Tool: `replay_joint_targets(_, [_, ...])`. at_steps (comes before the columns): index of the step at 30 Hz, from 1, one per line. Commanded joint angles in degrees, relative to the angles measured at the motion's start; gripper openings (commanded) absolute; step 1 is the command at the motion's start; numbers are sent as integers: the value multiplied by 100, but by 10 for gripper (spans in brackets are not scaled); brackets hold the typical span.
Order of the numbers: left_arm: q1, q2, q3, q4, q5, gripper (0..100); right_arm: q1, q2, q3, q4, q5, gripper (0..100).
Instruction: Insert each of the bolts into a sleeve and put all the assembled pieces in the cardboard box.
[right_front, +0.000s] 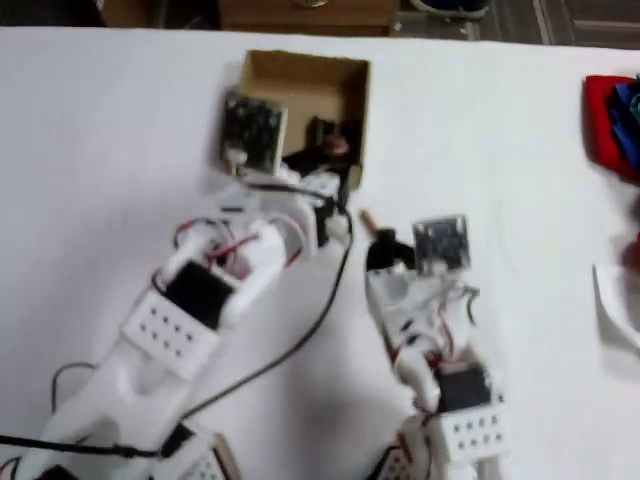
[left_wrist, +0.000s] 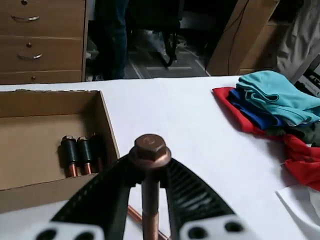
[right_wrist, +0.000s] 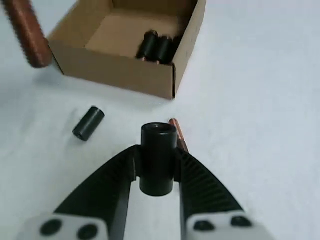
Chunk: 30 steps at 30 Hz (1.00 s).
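Grips a copper-coloured hex-head bolt (left_wrist: 150, 205) upright in the left hand (left_wrist: 150, 167), with black fingers (left_wrist: 192, 195) clamped on the shank just below the head. Holds that bolt just beside a corner of the open brown cardboard box (left_wrist: 55, 192), over the white table (left_wrist: 190, 125). Pinches a black cylindrical sleeve (right_wrist: 158, 142) in the right hand (right_wrist: 158, 165), ribbed fingers pressed to both its sides and its open bore in view. Poises the right hand near the left one, a little farther from the box. Has inside the box at least two assembled pieces (left_wrist: 77, 155), black sleeves on copper bolts, lying side by side against one wall. Has on the table outside the box a second black sleeve (right_wrist: 88, 123), lying on its side near an outer wall, and a loose copper bolt (right_wrist: 176, 134), lying between the right hand's sleeve and the box. Shares the table with a heap of red, blue and teal cloths (left_wrist: 270, 107), well apart from the box.
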Motion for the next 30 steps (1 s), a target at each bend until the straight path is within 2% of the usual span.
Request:
replay_joint_targets(1, [62, -387, 233, -624, 79, 24, -48, -1789, 738, -470, -9, 23])
replay_joint_targets(7, [325, -369, -110, -651, 79, 25, -40, -1393, 1143, -1525, -9, 23])
replay_joint_targets(11, [677, -53, -523, -642, 53, 25, -57, -1648, 1187, -1569, -9, 23])
replay_joint_targets(19, [730, 870, -1429, -615, 35, 25, -57, -1754, 1178, -1569, -9, 23])
replay_joint_targets(30, [747, 1424, -1429, -536, 70, 25, -40, -1754, 1178, -1569, -9, 23])
